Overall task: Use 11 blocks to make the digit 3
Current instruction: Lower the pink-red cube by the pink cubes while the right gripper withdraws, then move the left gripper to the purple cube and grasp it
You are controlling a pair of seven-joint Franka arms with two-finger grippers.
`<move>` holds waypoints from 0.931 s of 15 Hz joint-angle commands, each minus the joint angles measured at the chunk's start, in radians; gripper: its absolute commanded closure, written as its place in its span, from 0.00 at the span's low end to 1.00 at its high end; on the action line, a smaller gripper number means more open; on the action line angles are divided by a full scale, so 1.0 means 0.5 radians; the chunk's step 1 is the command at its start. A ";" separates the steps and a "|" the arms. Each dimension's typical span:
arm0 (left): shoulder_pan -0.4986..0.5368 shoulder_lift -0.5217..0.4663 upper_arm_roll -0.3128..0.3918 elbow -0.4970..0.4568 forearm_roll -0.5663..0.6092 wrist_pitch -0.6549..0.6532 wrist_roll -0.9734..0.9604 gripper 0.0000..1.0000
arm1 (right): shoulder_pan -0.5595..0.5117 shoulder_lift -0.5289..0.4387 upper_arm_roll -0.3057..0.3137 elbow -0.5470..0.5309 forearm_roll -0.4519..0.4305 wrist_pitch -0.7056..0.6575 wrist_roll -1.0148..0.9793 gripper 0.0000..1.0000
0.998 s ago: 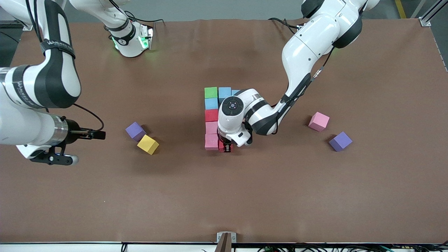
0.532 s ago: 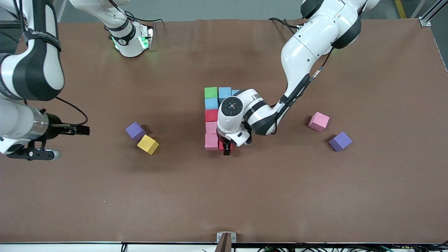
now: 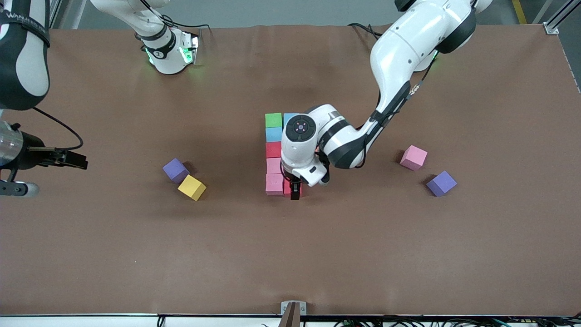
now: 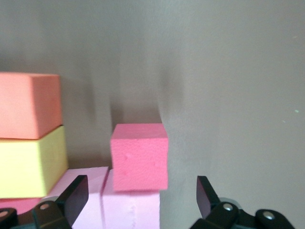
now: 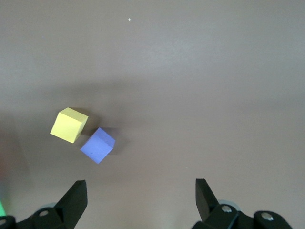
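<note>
Judging the blocks [image 3: 274,154] mid-table as light, squashy foam, I'd pinch flat opposite faces. Left gripper [image 3: 295,194] hangs spread over the red block [image 4: 139,155]; right gripper [image 5: 138,202] waits, spread.

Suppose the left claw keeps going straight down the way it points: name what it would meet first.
Most likely the small deep-pink foam cube at the near end of the block figure. The left claw hangs open right over it, fingers either side, so they might pass the cube and reach the brown table.
</note>
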 commanded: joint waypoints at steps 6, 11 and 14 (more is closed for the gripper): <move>0.585 -0.887 -0.005 -1.028 -0.223 -0.025 0.913 0.00 | -0.036 -0.039 0.041 0.087 -0.057 -0.025 -0.046 0.00; 1.210 -1.197 -0.157 -1.498 -0.220 0.021 1.907 0.00 | -0.020 -0.039 0.050 0.167 -0.041 -0.141 -0.033 0.00; 1.508 -1.253 -0.204 -1.728 -0.211 0.287 2.380 0.00 | -0.023 -0.054 0.056 0.167 -0.014 -0.267 -0.021 0.00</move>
